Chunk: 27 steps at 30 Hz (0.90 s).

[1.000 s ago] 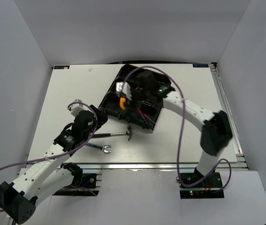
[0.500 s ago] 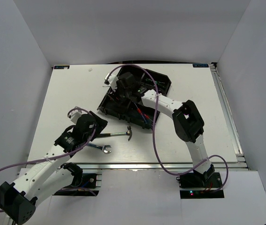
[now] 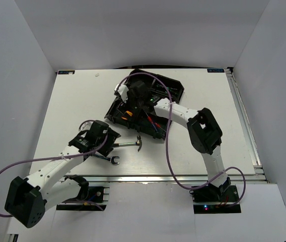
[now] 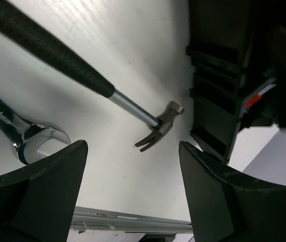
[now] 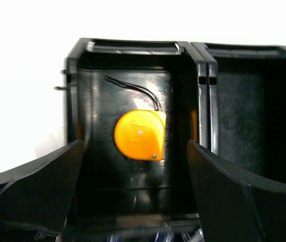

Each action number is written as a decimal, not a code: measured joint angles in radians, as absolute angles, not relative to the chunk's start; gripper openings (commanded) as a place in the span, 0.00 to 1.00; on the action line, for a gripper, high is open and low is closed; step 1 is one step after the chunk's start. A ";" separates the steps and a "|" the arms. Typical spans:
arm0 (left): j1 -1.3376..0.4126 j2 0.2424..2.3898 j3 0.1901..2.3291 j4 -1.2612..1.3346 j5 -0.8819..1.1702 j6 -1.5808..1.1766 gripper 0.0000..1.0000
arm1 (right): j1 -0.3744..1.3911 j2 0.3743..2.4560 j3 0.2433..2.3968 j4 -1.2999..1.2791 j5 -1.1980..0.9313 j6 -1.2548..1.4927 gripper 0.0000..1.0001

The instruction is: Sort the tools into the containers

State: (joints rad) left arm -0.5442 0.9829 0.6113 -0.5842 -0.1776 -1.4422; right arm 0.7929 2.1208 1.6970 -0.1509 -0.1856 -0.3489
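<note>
White desk [image 3: 67, 101] enclosed by grey walls, seen from above. Left claw [image 3: 109, 139] [image 4: 133, 146]: jaws spread wide and empty, hanging over the near part of the desk above the hammer. Wrench [image 3: 108, 159] [image 4: 27, 141]: flat on the desk, just near of the hammer handle. Hammer [image 3: 128, 144] [image 4: 97, 85]: lying on the desk, its head close to the near wall of the tray but apart from it. Black tray [image 3: 173, 86] [image 5: 203, 91]: set askew at mid-desk. Orange tape measure [image 3: 129, 113] [image 5: 139, 135]: resting in a corner compartment at the tray's left end. Red and blue screwdrivers [image 3: 153, 126]: in a compartment along the near side. Right claw [image 3: 129, 98] [image 5: 135, 146]: jaws wide apart above the tape measure, gripping nothing.
</note>
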 measured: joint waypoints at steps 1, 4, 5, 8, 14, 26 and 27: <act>-0.536 1.001 0.612 -0.588 -0.165 -1.456 0.85 | 0.790 2.107 1.697 -0.163 -0.206 -0.352 0.89; -0.502 1.050 0.622 -0.606 -0.125 -1.497 0.85 | 0.768 2.045 1.697 -0.204 -0.279 -0.382 0.89; -0.490 1.066 0.624 -0.609 -0.115 -1.507 0.85 | 0.754 2.018 1.697 -0.220 -0.321 -0.398 0.89; -0.446 1.132 0.647 -0.625 -0.086 -1.528 0.85 | 0.688 1.927 1.697 -0.270 -0.465 -0.445 0.89; -0.383 1.346 0.776 -0.642 -0.052 -1.526 0.80 | 0.494 1.696 1.559 -0.288 -0.639 -0.516 0.89; -0.358 1.546 0.905 -0.691 0.025 -1.518 0.69 | 0.257 1.458 1.237 -0.290 -0.724 -0.551 0.90; -0.358 1.546 0.908 -0.699 0.028 -1.518 0.69 | 0.241 1.447 1.223 -0.288 -0.728 -0.551 0.89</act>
State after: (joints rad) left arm -0.3580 1.5455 0.9085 -0.6991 0.0280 -1.5185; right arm 0.2413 1.4467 1.2228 -0.2878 -0.7280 -0.5510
